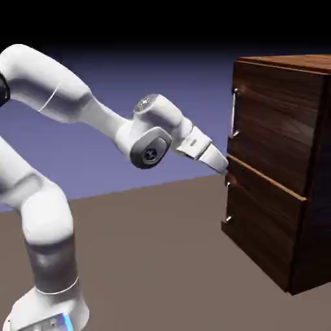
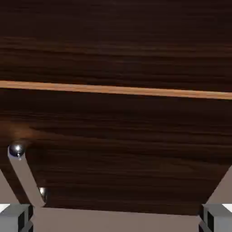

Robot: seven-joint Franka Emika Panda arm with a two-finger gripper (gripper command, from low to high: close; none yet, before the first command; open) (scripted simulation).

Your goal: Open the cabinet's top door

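The cabinet [image 1: 284, 161] of dark wood grain stands at the right of the exterior view. Its top door [image 1: 275, 123] is shut, with a short vertical silver handle [image 1: 234, 113] at its left edge. My gripper [image 1: 222, 164] hangs just off the front, at the height of the seam below the top door and lower than that handle. In the hand view wood fills the picture: the top door [image 2: 118, 41] lies above a light seam [image 2: 118, 89]. My gripper [image 2: 116, 219] is open, its fingertips [image 2: 16, 217] wide apart with nothing between them.
Below the seam is the shorter lower panel [image 1: 258, 220] with its own silver handle [image 1: 227, 202]. In the hand view that handle [image 2: 25, 176] shows at the lower left, close to my left fingertip. The brown floor [image 1: 161, 258] spreads out in front of the cabinet.
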